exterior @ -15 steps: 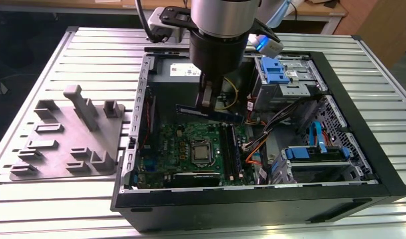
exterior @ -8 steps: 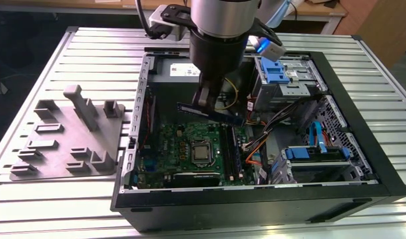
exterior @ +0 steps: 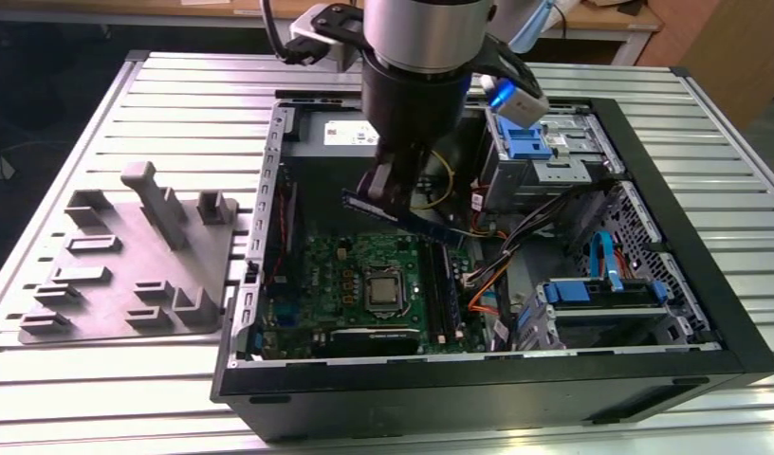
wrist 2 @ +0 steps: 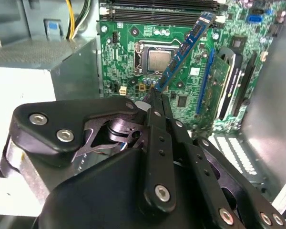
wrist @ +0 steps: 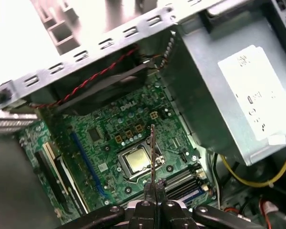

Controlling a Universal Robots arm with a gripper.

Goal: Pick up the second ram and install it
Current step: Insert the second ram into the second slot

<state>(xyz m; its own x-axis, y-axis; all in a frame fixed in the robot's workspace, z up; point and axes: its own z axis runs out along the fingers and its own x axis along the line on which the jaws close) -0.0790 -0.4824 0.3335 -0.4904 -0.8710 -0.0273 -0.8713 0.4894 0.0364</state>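
My gripper hangs over the open computer case, shut on the second ram. It is a thin dark blue stick, held near its middle and tilted in the air above the green motherboard. In the second wrist view the ram juts out from the shut fingers over the processor. In the first wrist view the ram is seen edge-on above the processor, with the gripper below it. The long black memory slots lie beside the processor.
A grey power-supply box sits in the case's far corner. Blue-latched drive cages and orange and black cables fill the exterior view's right side. A grey moulded fixture stands on the slatted table at the exterior view's left.
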